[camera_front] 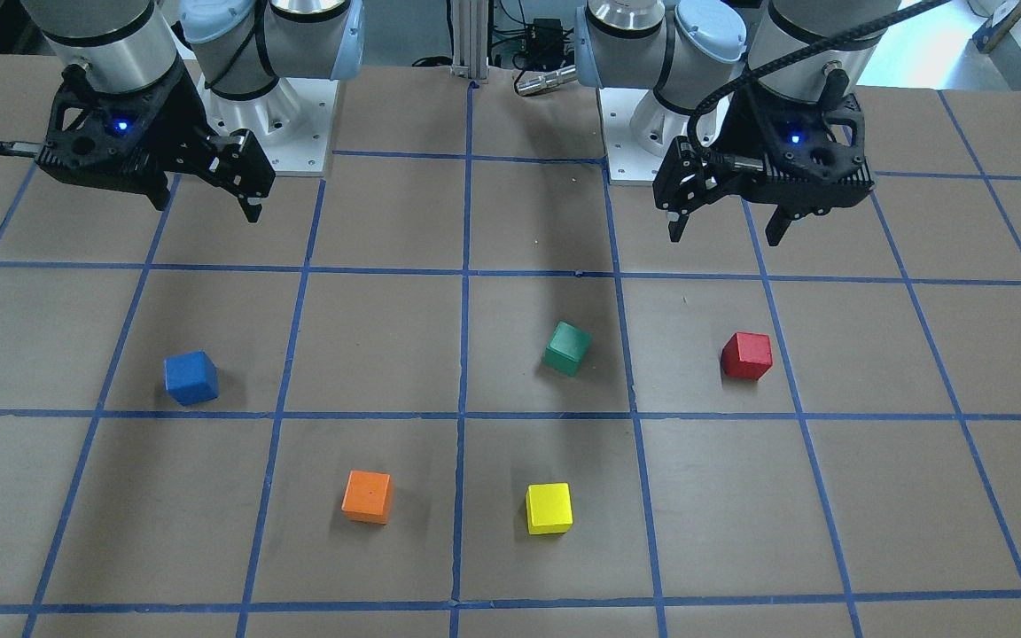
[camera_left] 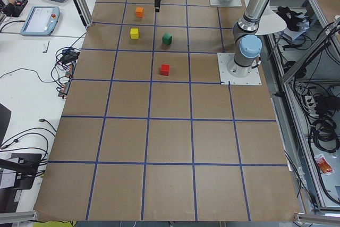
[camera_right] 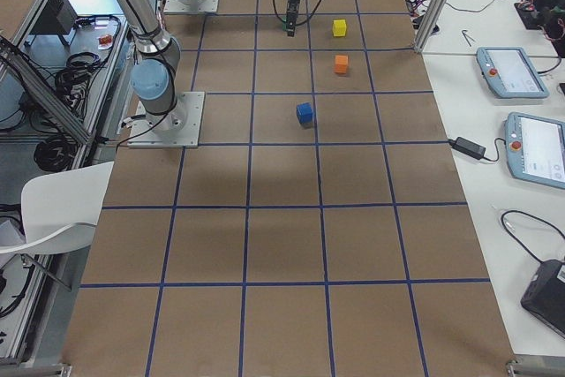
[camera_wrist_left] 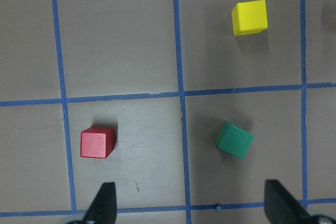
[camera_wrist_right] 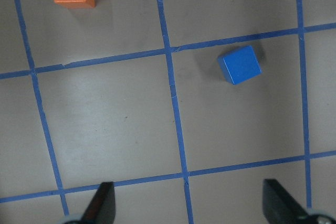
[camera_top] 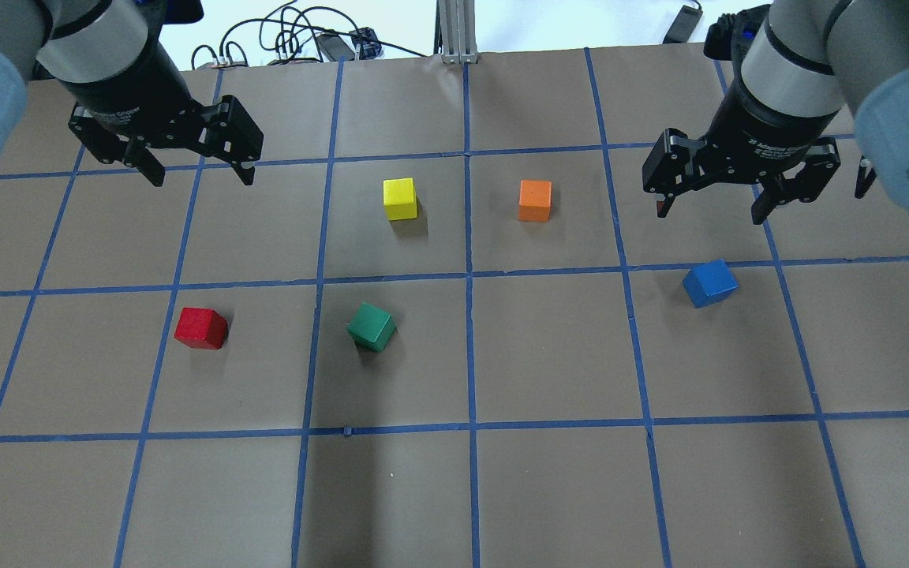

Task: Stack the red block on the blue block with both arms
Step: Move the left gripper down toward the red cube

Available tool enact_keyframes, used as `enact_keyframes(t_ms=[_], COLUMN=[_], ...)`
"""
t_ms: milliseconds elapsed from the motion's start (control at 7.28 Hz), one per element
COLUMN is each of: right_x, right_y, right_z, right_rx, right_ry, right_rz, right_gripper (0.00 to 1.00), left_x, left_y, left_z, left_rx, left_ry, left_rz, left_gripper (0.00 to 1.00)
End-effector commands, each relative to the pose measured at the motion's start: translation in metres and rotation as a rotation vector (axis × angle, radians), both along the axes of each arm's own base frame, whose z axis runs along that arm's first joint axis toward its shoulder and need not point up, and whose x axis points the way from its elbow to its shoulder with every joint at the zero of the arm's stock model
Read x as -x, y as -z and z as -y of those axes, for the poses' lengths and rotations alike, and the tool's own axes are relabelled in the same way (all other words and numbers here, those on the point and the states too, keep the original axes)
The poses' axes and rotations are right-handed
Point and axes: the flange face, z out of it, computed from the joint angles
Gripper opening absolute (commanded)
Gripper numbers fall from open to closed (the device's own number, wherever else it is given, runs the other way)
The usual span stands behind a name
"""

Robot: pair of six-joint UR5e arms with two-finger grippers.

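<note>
**Both pincers spread above the bench, red and blue blocks well apart**

We see the left pincer (camera_top: 202,175) hanging above the bench (camera_top: 549,355) with its two fingers spread wide, touching no block. The right pincer (camera_top: 708,211) hangs the same way on the other side, its fingers also wide apart.

The red block (camera_top: 200,328) sits flat on the bench on the robot's left side, inside one taped square. In the left wrist view it shows just ahead of one fingertip, with clear bench between them. The blue block (camera_top: 710,283) sits on the robot's right side, turned slightly against the blue tape grid (camera_top: 468,315) and close to one tape line. In the right wrist view it lies ahead of the fingers, apart from both.

The two blocks are well apart, and nothing is stacked. The green block (camera_top: 371,326) lies between them, nearer the red one and turned askew. The yellow block (camera_top: 400,198) and the orange block (camera_top: 534,200) sit farther from the robot, one on either side of the centre tape line.
</note>
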Motion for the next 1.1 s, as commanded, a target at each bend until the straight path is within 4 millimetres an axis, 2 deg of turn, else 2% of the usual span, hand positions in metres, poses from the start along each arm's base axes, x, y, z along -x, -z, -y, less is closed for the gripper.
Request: enact_keyframes(t_ms=[0, 137, 275, 550, 687, 962], right_x=[0.0, 0.0, 0.0, 0.0, 0.0, 0.0], right_y=[0.0, 0.0, 0.0, 0.0, 0.0, 0.0], right_z=[0.0, 0.0, 0.0, 0.0, 0.0, 0.0], right_rx=[0.0, -0.001, -0.001, -0.001, -0.001, -0.001], right_ry=[0.0, 0.0, 0.0, 0.0, 0.0, 0.0], right_rz=[0.0, 0.0, -0.001, -0.001, 0.0, 0.0], right_gripper=[1.0, 1.0, 1.0, 1.0, 1.0, 1.0], left_x=[-0.016, -0.019, -0.029, -0.075, -0.095, -0.141], left_y=[0.003, 0.003, 0.016, 0.082, 0.111, 0.181], left_z=[-0.003, -0.008, -0.012, -0.009, -0.007, -0.015], left_rx=[-0.039, -0.04, -0.07, -0.125, -0.102, -0.099], left_ry=[-0.031, -0.022, 0.043, 0.004, 0.027, 0.103], left_rz=[-0.002, -0.002, 0.008, -0.02, -0.018, -0.035], left_gripper=[1.0, 1.0, 1.0, 1.0, 1.0, 1.0])
